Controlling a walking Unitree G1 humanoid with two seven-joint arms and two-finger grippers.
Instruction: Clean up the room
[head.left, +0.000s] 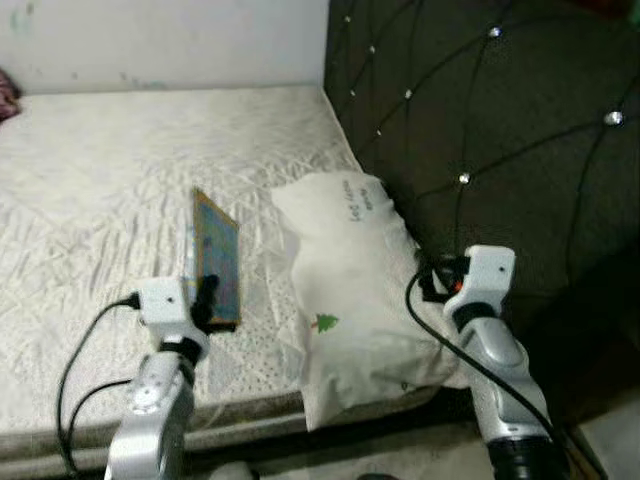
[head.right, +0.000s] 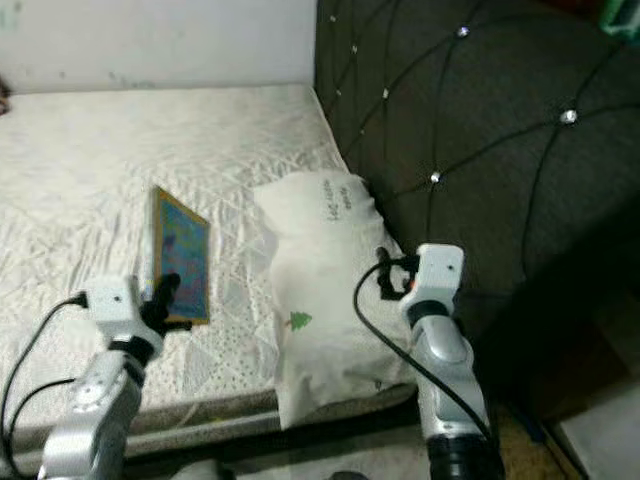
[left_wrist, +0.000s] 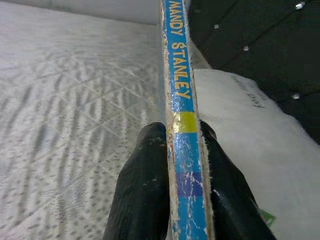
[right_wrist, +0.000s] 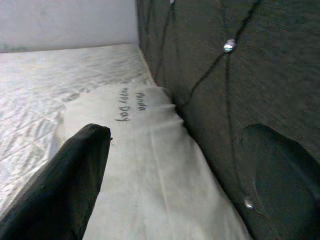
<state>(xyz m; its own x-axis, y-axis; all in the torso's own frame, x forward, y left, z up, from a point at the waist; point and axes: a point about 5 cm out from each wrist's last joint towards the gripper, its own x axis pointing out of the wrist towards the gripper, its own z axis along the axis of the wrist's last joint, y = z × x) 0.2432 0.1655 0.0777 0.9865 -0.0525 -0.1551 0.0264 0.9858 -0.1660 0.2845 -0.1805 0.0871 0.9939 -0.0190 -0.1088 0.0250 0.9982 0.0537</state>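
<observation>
Blue along its worn spine, the thin book (left_wrist: 184, 125) is what I'm working with: my left tool (head.left: 205, 297) is clamped on its near edge, one black finger on each cover, and it stands on edge over the mattress (head.left: 90, 200), tilted up from the quilted surface. I judge it light and stiff, a board-backed children's book by the look, scuffed at the corners, so a firm pinch near the spine should carry it without bending; the glossy cover could slip if I swing fast. Just beside it lies a soft white pillow (head.left: 350, 290) with a small green tree print, lying along the dark tufted headboard (head.left: 500, 130) and sagging over the bed's edge. My right tool (right_wrist: 65, 190) hovers at the pillow's side near the headboard; it is parted. Pillow and headboard crowd any move rightward.
</observation>
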